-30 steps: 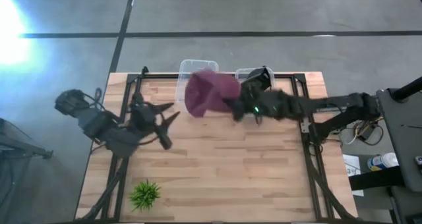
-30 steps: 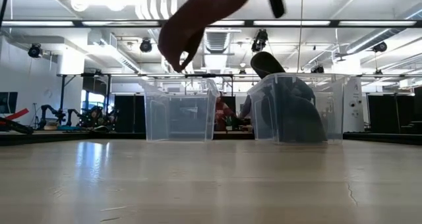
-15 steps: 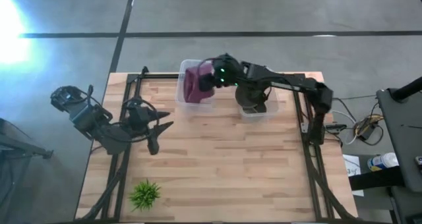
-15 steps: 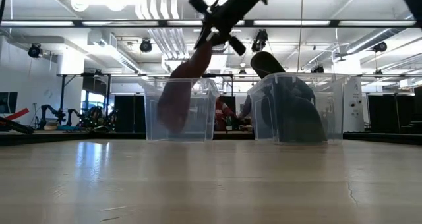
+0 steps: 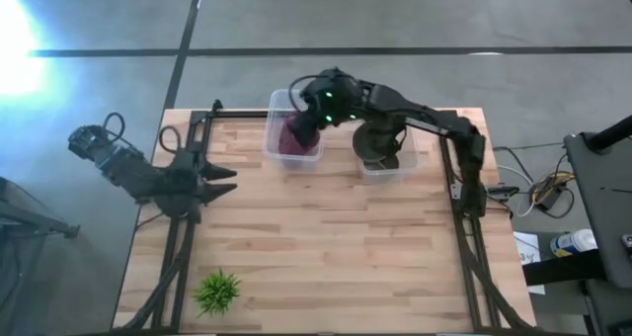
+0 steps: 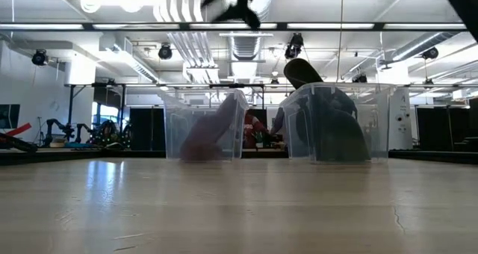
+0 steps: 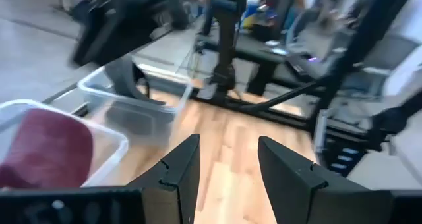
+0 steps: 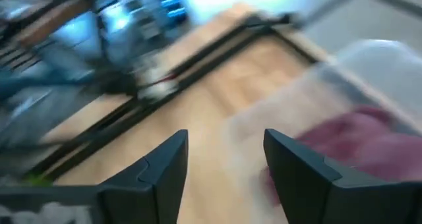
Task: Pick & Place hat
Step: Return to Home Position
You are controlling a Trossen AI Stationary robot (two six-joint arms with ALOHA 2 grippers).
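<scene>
The maroon hat lies inside the left clear bin at the table's far edge; it also shows through the bin wall in the low view and in both wrist views. My right gripper hangs open above that bin, clear of the hat, seen high up in the low view, with nothing between its fingers. My left gripper waits open near the table's left edge.
A second clear bin to the right of the first holds a dark hat. A small green plant stands near the front left corner. Black frame rails run along the table's left and right sides.
My right gripper has carried the maroon hat from above the table's far middle toward the left bin, tipped down over it and let go. The hat has dropped from hanging in the air into the bin. My left arm has drawn back toward the table's left edge.
</scene>
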